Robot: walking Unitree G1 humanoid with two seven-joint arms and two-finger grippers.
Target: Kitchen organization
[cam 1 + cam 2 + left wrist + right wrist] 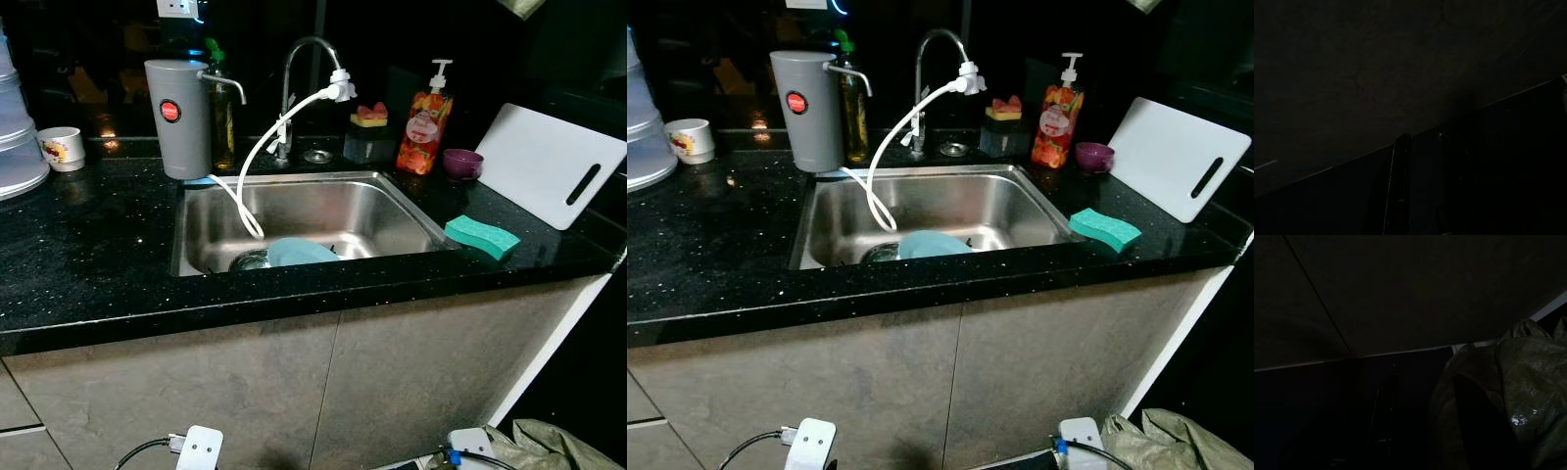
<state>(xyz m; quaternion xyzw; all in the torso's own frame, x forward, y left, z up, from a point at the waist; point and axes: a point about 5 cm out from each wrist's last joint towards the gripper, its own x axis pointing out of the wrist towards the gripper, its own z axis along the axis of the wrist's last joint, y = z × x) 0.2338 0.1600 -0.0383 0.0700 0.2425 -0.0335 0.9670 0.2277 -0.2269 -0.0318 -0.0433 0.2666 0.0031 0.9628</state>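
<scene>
Black countertop: your sink holds blue bowl, green sponge at 3 o'clock; gripper finger states can't tell.

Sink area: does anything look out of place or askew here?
Mildly. A white hose droops from the faucet tip into the sink, where a blue dish lies tilted by the drain. A green sponge sits right at the counter's front edge.
</scene>
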